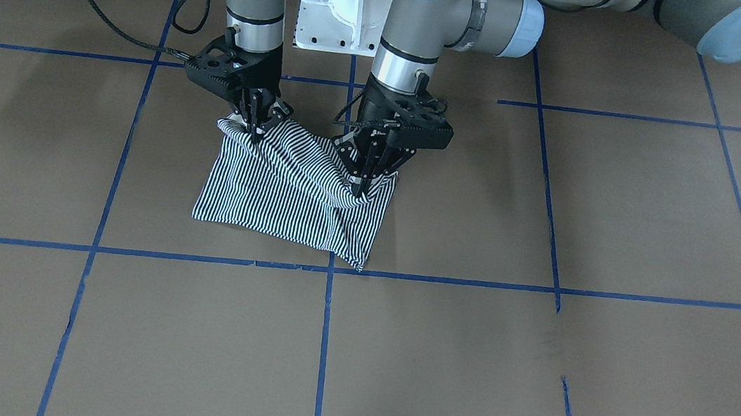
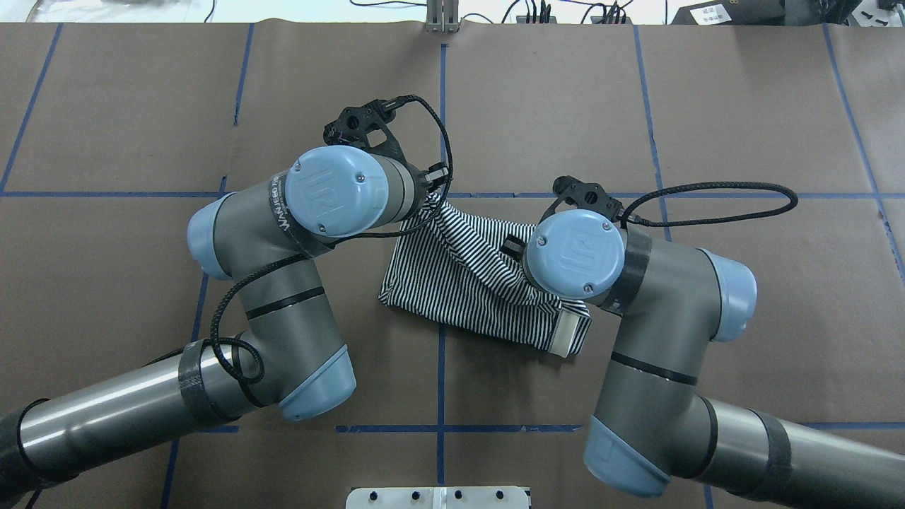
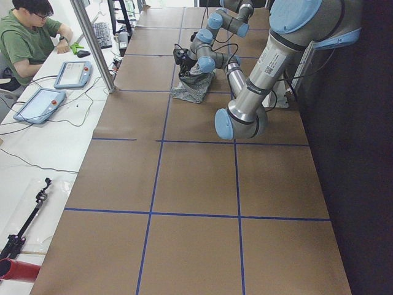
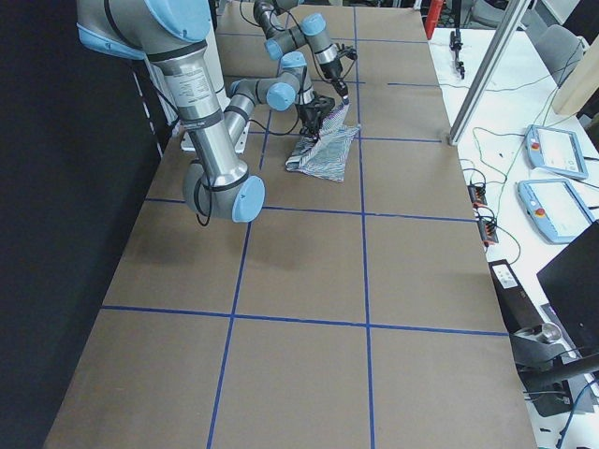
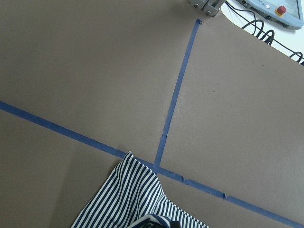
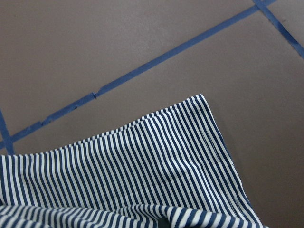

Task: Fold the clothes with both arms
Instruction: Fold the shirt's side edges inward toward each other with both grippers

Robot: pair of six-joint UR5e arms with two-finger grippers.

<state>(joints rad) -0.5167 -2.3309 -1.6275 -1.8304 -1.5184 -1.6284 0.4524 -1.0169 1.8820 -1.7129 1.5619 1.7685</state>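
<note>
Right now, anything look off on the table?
Nothing spilled or damaged. The striped polo shirt lies skewed to the blue tape lines, bunched into a ridge between the right gripper and left gripper, both pinching it. A cream band, probably the collar, pokes out at one corner.

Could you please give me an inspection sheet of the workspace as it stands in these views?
Surface: brown table marked with a blue tape grid.
Job's things: striped polo shirt lies partly folded and bunched; its cream collar shows at one end in the overhead view.
Clutter: nothing seen on the table.
Claws: left claw and right claw are each shut on a raised edge of the shirt.
Cables: a black cable loops loosely off each wrist.
Surroundings: seated person and control pendants at the white side bench.
</note>
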